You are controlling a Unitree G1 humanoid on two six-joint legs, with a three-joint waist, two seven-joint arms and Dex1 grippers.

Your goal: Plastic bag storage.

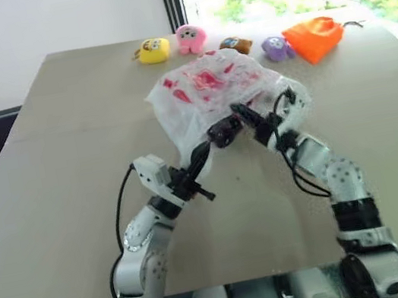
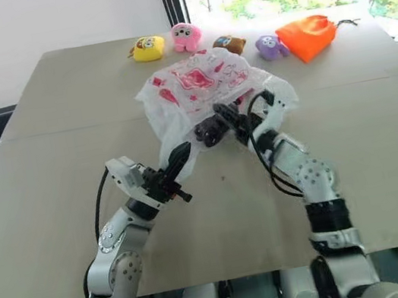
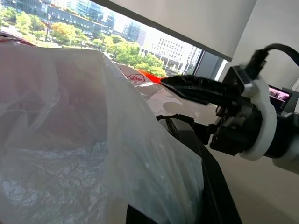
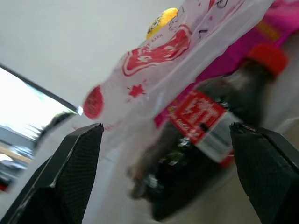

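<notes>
**Bag held open, bottle already inside**

The crinkly translucent white plastic bag with red print [image 1: 208, 89] sits mid-table, its edge pinched by the closed left gripper [image 2: 181, 157]. The right gripper [image 1: 244, 118] gapes wide before a dark red-capped cola bottle [image 4: 205, 140] inside. Closing up seemingly remains.

You see 2 silver-grey metal arms with speckled housings and black joint bands. Each ends in a white wrist block and a gripper, left [image 1: 220, 136] and right [image 1: 246, 116], of 2 black fingers. Loose black cables loop alongside each forearm.
</notes>
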